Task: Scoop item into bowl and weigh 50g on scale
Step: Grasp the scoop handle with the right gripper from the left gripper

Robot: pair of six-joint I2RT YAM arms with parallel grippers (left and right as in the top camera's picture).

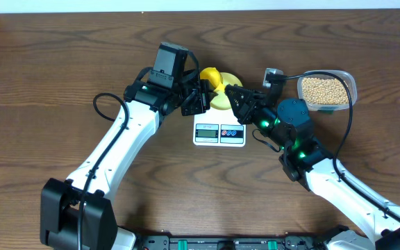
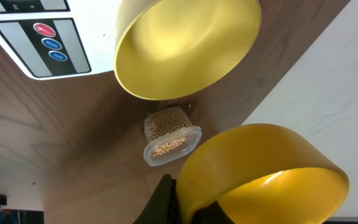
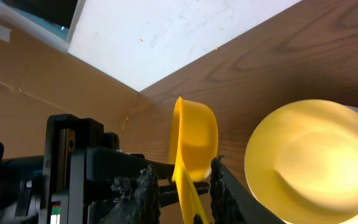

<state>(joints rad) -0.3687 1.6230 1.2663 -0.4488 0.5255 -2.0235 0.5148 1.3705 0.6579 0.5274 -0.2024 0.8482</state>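
Right end effector (image 3: 182, 173) astride scoop (image 3: 194, 138), bowl (image 3: 309, 162) alongside

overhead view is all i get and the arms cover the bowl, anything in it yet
Observer: No. The left wrist view looks straight into the bowl, and it is empty.
Operator: who has the scoop
Observer: The left gripper looks shut on the scoop, which fills the foreground of the left wrist view.
Operator: and the right one
Observer: In the right wrist view, the right gripper has a finger on each side of the scoop's handle. A gap shows, so it is not clamped yet.
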